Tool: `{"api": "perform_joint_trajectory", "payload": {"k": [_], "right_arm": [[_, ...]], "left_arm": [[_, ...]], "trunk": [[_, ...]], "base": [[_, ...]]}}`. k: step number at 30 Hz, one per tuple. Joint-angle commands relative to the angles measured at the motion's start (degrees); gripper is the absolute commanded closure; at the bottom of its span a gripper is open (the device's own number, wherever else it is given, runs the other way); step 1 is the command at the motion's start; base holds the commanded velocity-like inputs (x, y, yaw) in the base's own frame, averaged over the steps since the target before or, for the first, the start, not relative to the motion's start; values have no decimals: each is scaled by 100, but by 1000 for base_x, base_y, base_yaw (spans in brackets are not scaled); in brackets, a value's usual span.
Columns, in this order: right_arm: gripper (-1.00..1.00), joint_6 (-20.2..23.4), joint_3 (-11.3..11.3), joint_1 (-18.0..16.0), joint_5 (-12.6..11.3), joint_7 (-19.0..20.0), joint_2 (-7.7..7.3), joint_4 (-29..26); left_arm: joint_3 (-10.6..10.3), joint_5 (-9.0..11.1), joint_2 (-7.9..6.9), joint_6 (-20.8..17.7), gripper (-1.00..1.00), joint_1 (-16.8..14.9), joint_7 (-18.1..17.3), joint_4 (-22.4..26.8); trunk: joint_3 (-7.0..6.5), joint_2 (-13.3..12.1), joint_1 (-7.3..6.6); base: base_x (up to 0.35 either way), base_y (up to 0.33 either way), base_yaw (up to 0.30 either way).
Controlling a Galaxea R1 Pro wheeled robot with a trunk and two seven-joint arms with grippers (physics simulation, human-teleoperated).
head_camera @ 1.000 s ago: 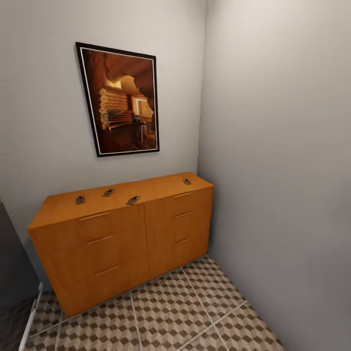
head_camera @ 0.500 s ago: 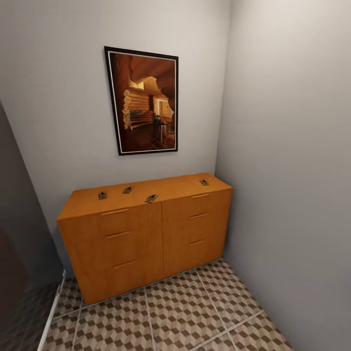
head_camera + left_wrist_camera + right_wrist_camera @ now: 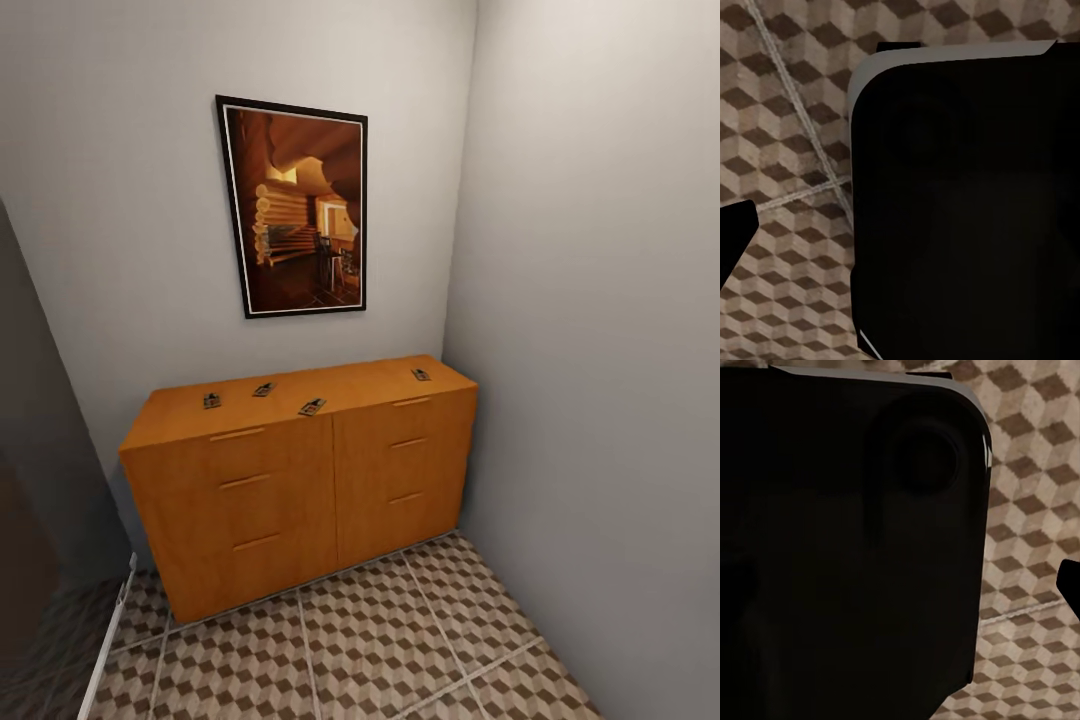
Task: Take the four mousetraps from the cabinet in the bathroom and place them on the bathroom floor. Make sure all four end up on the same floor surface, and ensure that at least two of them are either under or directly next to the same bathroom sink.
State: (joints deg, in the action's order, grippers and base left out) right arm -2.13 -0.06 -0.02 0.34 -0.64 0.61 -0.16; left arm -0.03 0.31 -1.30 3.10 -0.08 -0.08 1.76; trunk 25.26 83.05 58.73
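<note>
The orange-brown cabinet (image 3: 300, 490) stands against the back wall in the head view, filling the corner. Several small dark mousetraps lie flat on its top: one (image 3: 212, 401) near the left end, one (image 3: 264, 389) further back, one (image 3: 312, 407) by the front edge at the middle, and one (image 3: 421, 375) at the right end. The cube-patterned bathroom floor (image 3: 350, 640) spreads in front of the cabinet. In each wrist view a dark sliver shows at the picture's edge over that floor (image 3: 787, 150) (image 3: 1027, 510); I cannot tell the jaws' state. The bathroom sink is out of view.
A framed picture (image 3: 298, 210) hangs above the cabinet. A grey wall (image 3: 600, 350) closes the right side. A dark panel (image 3: 40, 480) and a white baseboard (image 3: 108, 640) border the left. A large black robot part (image 3: 960, 210) (image 3: 847, 547) looms in both wrist views.
The head camera turned left a second ago, so the cabinet and picture sit further right in the picture. Since half a second ago the view has barely shifted. The mousetraps have not moved.
</note>
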Motion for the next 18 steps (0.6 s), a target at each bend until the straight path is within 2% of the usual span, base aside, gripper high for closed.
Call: {"api": "perform_joint_trajectory", "payload": {"k": [1, 18], "right_arm": [[-100, -15, -5, -2, 3, -7, 1, -1], [-100, -15, 42, 0, 45, -9, -22, -1]], "left_arm": [[5, 5, 1, 13, -100, -1, -1, 0], [40, 19, 79, 6, -100, -1, 0, -1]], "trunk": [[5, 3, 0], [5, 3, 0]], "base": [[0, 0, 3], [0, 0, 0]]}}
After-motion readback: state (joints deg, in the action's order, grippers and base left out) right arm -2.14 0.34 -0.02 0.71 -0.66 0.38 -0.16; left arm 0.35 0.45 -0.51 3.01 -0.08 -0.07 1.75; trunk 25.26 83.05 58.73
